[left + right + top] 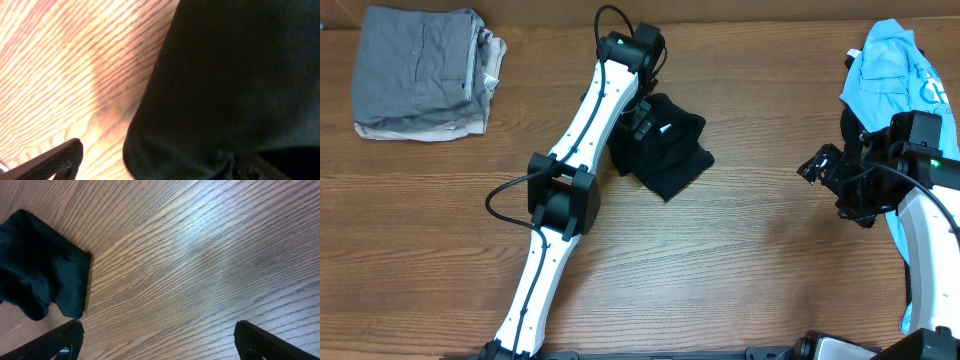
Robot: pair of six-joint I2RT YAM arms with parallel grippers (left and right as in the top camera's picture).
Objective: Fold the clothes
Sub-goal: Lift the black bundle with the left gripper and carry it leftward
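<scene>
A crumpled black garment [665, 145] lies on the wooden tabletop [750, 260] just left of the middle, its folds too dark to read from overhead. The left pincer [640, 122] sits at the garment's upper left edge, largely hidden beneath its own wrist. In the left wrist view its jaws stand apart: one finger [55, 162] shows over bare wood, while the other is barely distinguishable against the black cloth filling the right of that picture. Whether either touches the fabric cannot be told. The right pincer [817, 167] hangs spread wide over bare wood, well apart from the garment, holding nothing. A light blue garment [890, 65] at the far right is partly covered by the right arm. A folded grey stack [415, 75] rests at the far left.
</scene>
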